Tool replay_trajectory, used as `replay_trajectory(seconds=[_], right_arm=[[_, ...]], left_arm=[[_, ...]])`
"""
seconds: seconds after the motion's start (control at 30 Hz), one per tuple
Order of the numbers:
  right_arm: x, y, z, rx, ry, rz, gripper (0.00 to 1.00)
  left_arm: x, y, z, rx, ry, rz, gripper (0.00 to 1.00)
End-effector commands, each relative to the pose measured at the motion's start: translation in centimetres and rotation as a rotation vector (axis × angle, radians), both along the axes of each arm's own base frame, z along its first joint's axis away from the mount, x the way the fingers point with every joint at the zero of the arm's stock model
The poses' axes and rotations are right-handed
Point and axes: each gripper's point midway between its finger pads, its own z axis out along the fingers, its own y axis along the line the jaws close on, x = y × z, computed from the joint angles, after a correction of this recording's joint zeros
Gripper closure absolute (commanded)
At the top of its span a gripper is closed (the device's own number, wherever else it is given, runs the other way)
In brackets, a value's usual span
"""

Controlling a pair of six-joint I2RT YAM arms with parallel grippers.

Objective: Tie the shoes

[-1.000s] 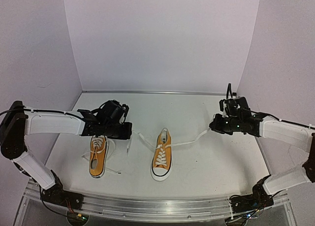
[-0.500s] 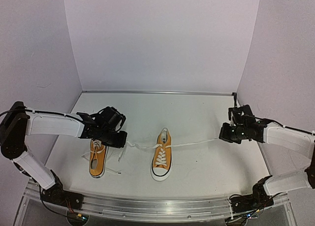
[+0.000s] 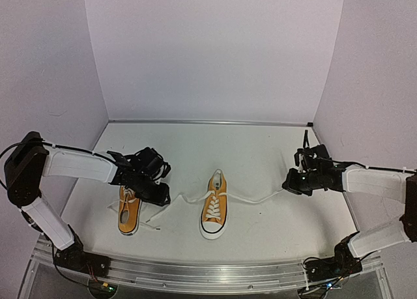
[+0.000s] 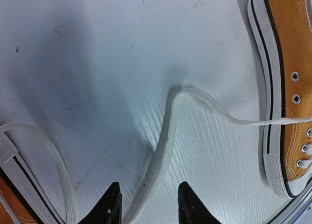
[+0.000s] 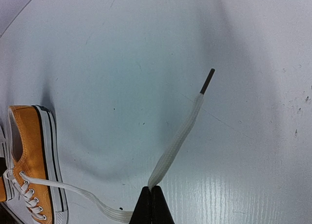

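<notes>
Two orange-yellow shoes stand on the white table, one at the left (image 3: 129,211) and one in the middle (image 3: 214,208). The middle shoe's white lace runs out to both sides. Its left end (image 4: 165,136) lies slack on the table and passes between the spread fingers of my open left gripper (image 4: 148,204), unpinched. That gripper (image 3: 159,195) hovers low between the shoes. My right gripper (image 5: 152,194) is shut on the right lace end (image 5: 180,136), whose dark tip (image 5: 208,80) sticks out past the jaws. From above, the right gripper (image 3: 290,182) sits right of the middle shoe.
The left shoe's own laces (image 3: 151,226) lie loose around it. The middle shoe's sole edge (image 4: 273,112) shows right of the left fingers, the left shoe's sole (image 4: 19,165) at their left. White walls close in on the table on three sides.
My left gripper has opened and let go of the left lace end, which dropped slack onto the table. The right gripper moved a little inward, so the right lace sags.
</notes>
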Motion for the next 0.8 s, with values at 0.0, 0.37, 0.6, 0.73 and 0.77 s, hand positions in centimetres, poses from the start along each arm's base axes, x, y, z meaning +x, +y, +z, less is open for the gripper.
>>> replay_trajectory(seconds=[0.0,0.37,0.6,0.73,0.77], right_arm=[[0.4,0.4,0.2,0.029,-0.015,0.005,1.0],[0.7,0.6,0.1,0.029,-0.013,0.008,1.0],[0.8,0.6,0.4,0.032,-0.019,0.002,1.0],[0.9,1.0,1.1,0.054,-0.03,0.014,1.0],[1.0,1.2,1.4,0.064,-0.035,0.023,1.0]], left_arm=[[-1.3,0.6,-0.1,0.015,0.02,-0.039,0.54],[-3.5,2.0,-1.1,0.087,0.064,-0.127,0.51],[-3.6,1.9,-3.2,0.151,0.073,-0.162,0.54],[-3.8,1.5,-4.0,0.168,0.078,-0.171,0.73],[-3.9,1.5,-3.9,0.167,0.074,-0.168,0.79]])
